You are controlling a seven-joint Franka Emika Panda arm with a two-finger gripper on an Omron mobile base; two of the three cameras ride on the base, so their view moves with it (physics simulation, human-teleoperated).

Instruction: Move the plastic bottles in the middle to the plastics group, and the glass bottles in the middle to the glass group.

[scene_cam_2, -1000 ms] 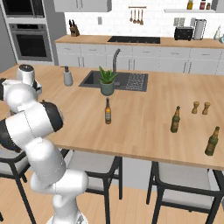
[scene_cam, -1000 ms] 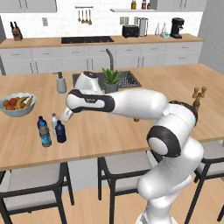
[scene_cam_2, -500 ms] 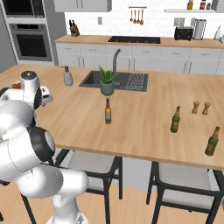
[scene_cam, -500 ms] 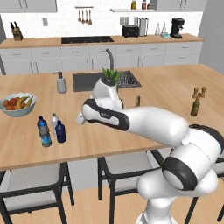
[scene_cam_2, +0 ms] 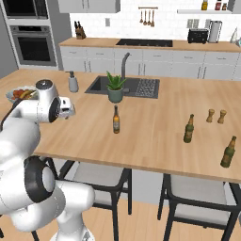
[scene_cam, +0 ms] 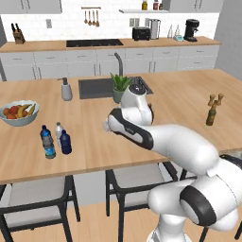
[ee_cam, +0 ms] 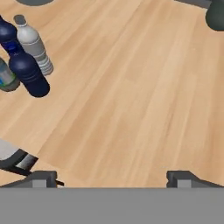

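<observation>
- The room was a white kitchen, and I worked over a long wooden island counter with a sink set into its far side.
- My gripper hung above bare wood with its fingers spread wide apart, holding nothing; in the hand view the tips stood at 7 and 5 o'clock.
- In that view, at about 10 o'clock, the navy bottle and the clear greyish bottle with its grey cap stood just beside each other, with the blue-labelled water bottle next to them at the edge.
- From the left base camera, the same three stood close together at 9 o'clock: water bottle, greyish bottle, navy bottle.
- The amber bottle stood alone mid-counter, in front of the potted plant.
- The dark green bottle with tan shakers behind it stood well apart at 3 o'clock.
- A fruit bowl and a soap dispenser stood further back.
</observation>
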